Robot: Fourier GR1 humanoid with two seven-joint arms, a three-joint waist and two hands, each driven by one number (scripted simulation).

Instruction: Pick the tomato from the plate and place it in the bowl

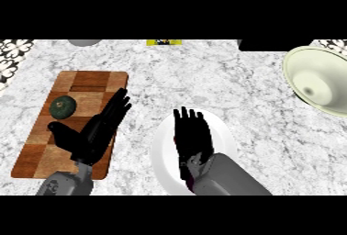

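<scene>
We cannot see the tomato: where it should lie, our right hand covers the middle of the white plate, and whatever sits under the palm is hidden. The hand lies flat over the plate with its fingers stretched straight toward twelve o'clock, held close together, curled round nothing we can make out. Its grey forearm comes in from the five o'clock side and covers the plate's lower right part.

The plate sits on the marble counter just below the view's centre. At two o'clock from it, well apart, stands the pale green bowl, cut by the right edge, with nothing inside that we can see.

At nine o'clock from the plate lies a wooden cutting board. Our left hand rests over the board's right half, fingers straight and pointing toward one o'clock, thumb out toward ten o'clock. A dark green round vegetable sits on the board just beside that thumb, apart from the fingers.
</scene>
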